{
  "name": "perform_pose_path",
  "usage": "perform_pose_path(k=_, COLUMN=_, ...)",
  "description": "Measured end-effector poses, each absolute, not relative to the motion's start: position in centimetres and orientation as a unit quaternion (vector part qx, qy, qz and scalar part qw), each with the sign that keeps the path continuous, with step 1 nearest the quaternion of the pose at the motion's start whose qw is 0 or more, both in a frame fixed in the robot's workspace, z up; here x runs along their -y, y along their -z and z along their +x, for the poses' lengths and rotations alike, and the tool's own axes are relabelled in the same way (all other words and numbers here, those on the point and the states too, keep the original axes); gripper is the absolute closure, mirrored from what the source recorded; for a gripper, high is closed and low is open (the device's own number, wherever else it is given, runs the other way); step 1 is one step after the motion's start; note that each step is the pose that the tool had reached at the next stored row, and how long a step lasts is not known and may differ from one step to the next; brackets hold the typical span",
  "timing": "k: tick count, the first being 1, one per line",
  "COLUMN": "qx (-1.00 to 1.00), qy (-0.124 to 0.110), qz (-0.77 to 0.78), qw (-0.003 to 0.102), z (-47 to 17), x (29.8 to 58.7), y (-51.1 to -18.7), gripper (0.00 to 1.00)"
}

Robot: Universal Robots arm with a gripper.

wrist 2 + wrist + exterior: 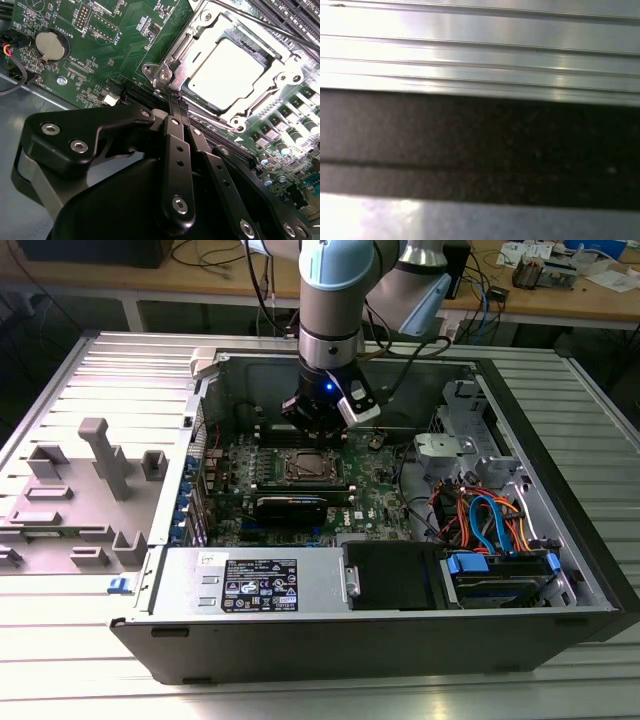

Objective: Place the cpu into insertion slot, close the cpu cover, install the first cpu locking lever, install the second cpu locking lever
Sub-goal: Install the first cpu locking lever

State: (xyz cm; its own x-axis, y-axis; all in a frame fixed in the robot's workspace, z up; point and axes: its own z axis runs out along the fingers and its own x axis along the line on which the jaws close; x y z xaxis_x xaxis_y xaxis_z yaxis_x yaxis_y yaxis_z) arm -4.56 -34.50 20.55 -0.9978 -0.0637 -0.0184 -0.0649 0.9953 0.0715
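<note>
Second wrist view has the gripper [175,102] low over the motherboard [105,45], its two black fingers [176,130] drawn together to a narrow point with nothing visible between them. The tips sit at the corner of the slot [172,75], touching or just above the metal there; which of the two I cannot tell. The cpu [232,75] lies flat in the slot, its bright metal top showing through the window of the cover [272,102], which is down over it. A thin lever [260,26] runs along the far side of the slot.

Exterior view shows the arm [330,300] reaching straight down into the open case [560,540], the gripper [318,427] just beside the slot [305,468].

Judged from this, the chip is light, stiff and fragile underneath. The levers are thin springy wire, likely slippery, best caught near the hooked end.
</note>
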Motion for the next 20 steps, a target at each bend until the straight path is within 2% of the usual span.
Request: perform_pose_path(k=20, qx=-0.999, qy=-0.036, qz=-0.032, qw=0.008, z=-4.55, x=34.82, y=-20.41, gripper=0.89)
